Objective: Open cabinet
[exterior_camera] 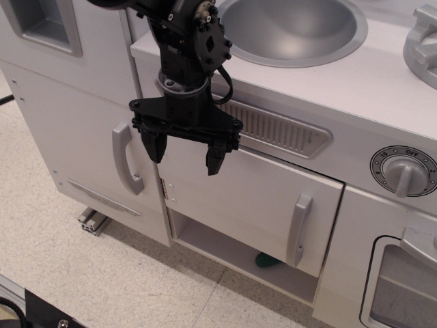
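Note:
The cabinet is the wide white door [239, 198] under the counter, with a small vertical grey handle [298, 229] near its right edge and hinges [167, 190] on its left side. The door is shut; below its lower edge the white inner shelf [218, 246] shows, with a small green thing [266, 260] on it. My black gripper [184, 154] hangs open and empty in front of the door's upper left corner, fingers pointing down, well left of the handle.
A taller white door with a long curved grey handle [126, 160] is to the left. Above are a grey vent [280, 130] and the sink [287, 27]. A dial knob [404, 171] and the windowed oven door [403, 287] are at right.

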### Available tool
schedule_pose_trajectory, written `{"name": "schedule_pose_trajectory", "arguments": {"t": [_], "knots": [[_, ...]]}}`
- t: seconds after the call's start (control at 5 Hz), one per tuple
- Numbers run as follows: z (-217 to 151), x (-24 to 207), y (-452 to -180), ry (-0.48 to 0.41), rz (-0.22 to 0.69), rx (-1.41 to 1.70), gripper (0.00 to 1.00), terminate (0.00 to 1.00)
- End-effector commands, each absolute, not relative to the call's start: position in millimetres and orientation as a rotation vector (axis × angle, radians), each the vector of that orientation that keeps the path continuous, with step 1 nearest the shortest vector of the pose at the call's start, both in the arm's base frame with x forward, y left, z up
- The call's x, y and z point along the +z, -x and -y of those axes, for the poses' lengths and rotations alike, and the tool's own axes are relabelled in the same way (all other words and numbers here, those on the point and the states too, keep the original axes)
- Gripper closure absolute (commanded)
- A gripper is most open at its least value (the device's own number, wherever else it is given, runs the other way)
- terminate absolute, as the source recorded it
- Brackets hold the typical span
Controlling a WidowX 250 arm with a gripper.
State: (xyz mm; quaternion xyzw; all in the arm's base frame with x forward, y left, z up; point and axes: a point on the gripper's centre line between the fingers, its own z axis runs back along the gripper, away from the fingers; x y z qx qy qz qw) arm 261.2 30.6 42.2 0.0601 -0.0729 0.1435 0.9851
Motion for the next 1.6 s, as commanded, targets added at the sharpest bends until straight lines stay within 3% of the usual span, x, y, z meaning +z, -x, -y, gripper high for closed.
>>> {"name": "schedule_pose_trajectory", "arguments": {"t": [0.0,0.4,0.6,0.8,1.4], "knots": [[-30.6,42.2,-261.2,-0.121,0.147,0.288,0.00,0.00],[28.7,39.6,-250.7,0.003,0.178,0.121,0.00,0.00],[58.8,30.3,-256.4,0.068,0.236,0.038,0.00,0.00],[77.2,16.9,-265.4,0.070,0.314,0.044,0.00,0.00],[91.6,-16.7,-295.5,0.032,0.388,0.035,0.00,0.00]]}}
